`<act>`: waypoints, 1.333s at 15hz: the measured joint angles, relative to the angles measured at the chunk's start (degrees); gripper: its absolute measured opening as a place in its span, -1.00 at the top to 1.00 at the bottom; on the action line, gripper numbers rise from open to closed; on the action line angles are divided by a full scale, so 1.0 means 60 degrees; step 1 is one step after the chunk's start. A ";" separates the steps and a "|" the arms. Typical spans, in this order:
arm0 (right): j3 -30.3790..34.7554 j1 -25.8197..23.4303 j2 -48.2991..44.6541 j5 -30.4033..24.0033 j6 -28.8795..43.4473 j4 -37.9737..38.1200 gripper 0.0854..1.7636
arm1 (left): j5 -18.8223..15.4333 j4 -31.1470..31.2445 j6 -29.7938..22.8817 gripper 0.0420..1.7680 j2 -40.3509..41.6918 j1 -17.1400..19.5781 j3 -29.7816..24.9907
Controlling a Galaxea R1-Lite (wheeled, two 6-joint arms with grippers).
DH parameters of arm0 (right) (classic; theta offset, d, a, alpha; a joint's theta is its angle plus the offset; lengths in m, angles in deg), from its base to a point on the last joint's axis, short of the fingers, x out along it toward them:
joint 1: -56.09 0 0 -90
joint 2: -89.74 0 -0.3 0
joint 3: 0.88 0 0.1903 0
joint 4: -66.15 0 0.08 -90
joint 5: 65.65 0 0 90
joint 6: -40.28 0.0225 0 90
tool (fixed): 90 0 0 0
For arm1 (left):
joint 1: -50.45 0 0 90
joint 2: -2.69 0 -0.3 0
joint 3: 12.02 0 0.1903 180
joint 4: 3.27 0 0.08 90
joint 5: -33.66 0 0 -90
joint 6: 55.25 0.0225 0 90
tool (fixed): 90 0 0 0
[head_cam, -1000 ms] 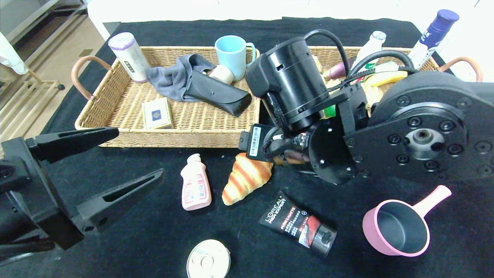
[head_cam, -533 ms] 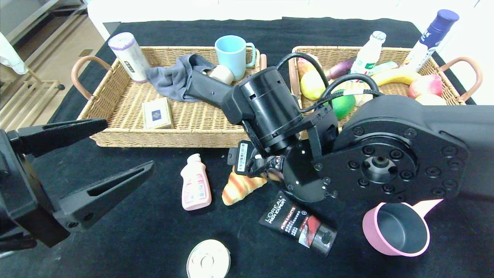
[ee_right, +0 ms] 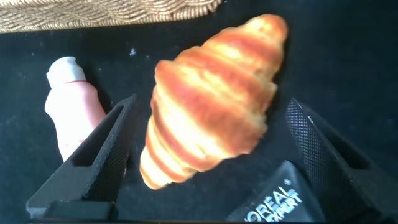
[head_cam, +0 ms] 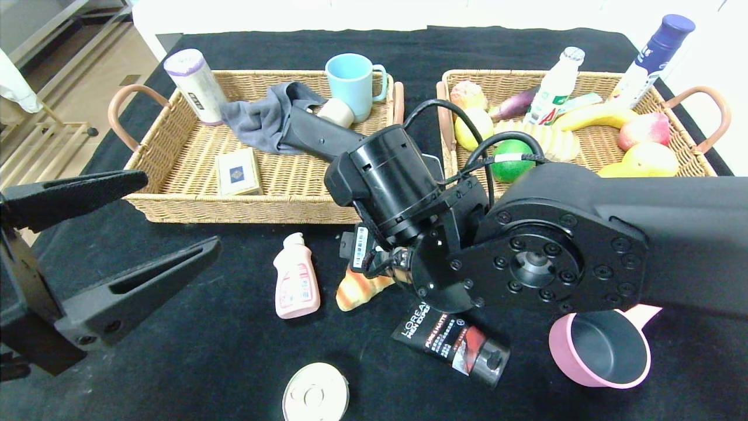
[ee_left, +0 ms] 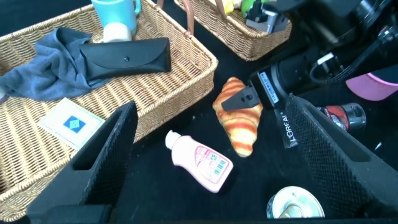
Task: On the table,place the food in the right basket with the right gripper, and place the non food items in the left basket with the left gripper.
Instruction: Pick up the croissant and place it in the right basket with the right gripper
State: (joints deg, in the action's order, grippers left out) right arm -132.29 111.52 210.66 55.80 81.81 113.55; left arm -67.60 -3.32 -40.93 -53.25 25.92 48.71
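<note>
A striped croissant (head_cam: 355,290) lies on the black cloth in front of the baskets. My right gripper (ee_right: 211,104) is open and low over it, one finger on each side of the croissant (ee_right: 211,99); in the head view the right wrist hides most of it. One right finger (ee_left: 239,99) lies across the croissant (ee_left: 242,124) in the left wrist view. My left gripper (head_cam: 180,211) is open and empty at the near left. A pink bottle (head_cam: 296,285) lies just left of the croissant. A black L'Oreal tube (head_cam: 450,339) lies near right of it.
The left basket (head_cam: 251,210) holds a mug, a cloth, a black case and a small box. The right basket (head_cam: 590,75) holds fruit and bottles. A tin can (head_cam: 315,397) lies at the front edge. A pink saucepan (head_cam: 602,345) sits at the near right.
My right arm has moved slightly toward the near left and down over the croissant. My left gripper has drifted slightly left, still open.
</note>
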 joint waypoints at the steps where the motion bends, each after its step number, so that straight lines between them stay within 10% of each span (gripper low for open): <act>1: -0.0043 0.0018 0.0047 0.0000 0.0008 -0.0069 -0.94 | 0.0000 0.0000 0.0004 -0.94 0.0035 0.0000 0.0000; 11: -0.0266 -0.0028 0.0542 0.0045 0.0008 -0.0110 -0.94 | -0.0061 0.0022 0.0024 -0.94 0.0124 -0.0008 -0.0037; 15: -0.0284 -0.0057 0.0638 0.0041 0.0018 -0.0100 -0.24 | -0.0065 0.0004 0.0037 -0.94 0.0124 -0.0014 -0.0055; 20: -0.0262 -0.0083 0.0675 0.0030 0.0014 -0.0100 0.12 | -0.0075 0.0018 0.0047 -0.94 0.0114 -0.0018 -0.0073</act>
State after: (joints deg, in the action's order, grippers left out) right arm -133.87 111.02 214.71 55.98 81.90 112.95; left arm -68.05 -3.21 -40.65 -52.57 25.81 48.27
